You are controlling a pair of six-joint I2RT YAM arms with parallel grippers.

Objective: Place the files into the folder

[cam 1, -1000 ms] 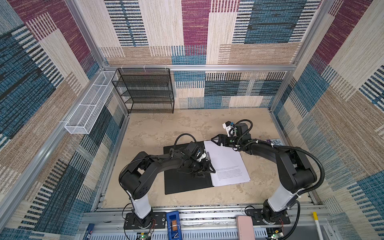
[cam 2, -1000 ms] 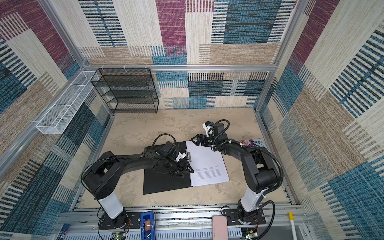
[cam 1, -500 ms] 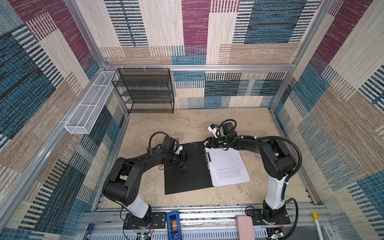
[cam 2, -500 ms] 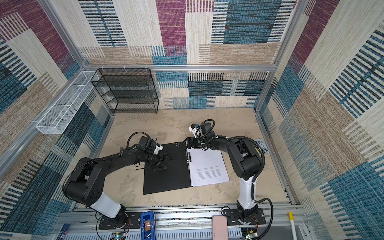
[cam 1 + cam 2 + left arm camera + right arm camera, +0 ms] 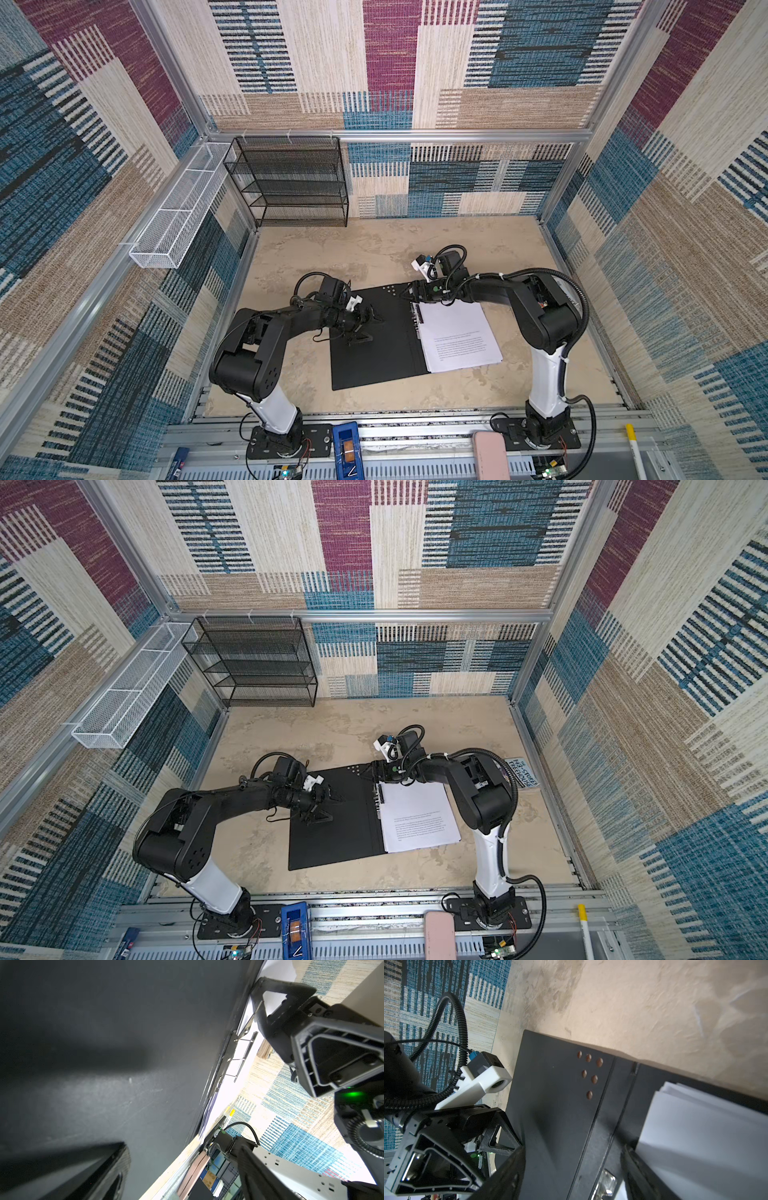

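Note:
The folder [image 5: 374, 353] [image 5: 336, 837] lies open on the table, black inside up. The files [image 5: 457, 336] [image 5: 419, 820], a stack of white sheets with text on top, rest on its right half against the metal spine clip [image 5: 607, 1184]. My left gripper [image 5: 371, 329] [image 5: 331, 808] hovers open over the bare left flap [image 5: 124, 1043], holding nothing; both fingers show in the left wrist view. My right gripper [image 5: 409, 297] [image 5: 574, 1172] is open at the far end of the spine, one finger on each side of it, beside the files [image 5: 706, 1136].
A black mesh shelf [image 5: 291, 183] stands at the back left. A white wire basket [image 5: 178, 208] hangs on the left wall. A colourful book [image 5: 521, 773] lies by the right wall behind my right arm. Frame rails run along the front edge.
My left gripper pulled back from the spine onto the left flap. My right gripper moved left to the spine's far end and its jaws narrowed a little.

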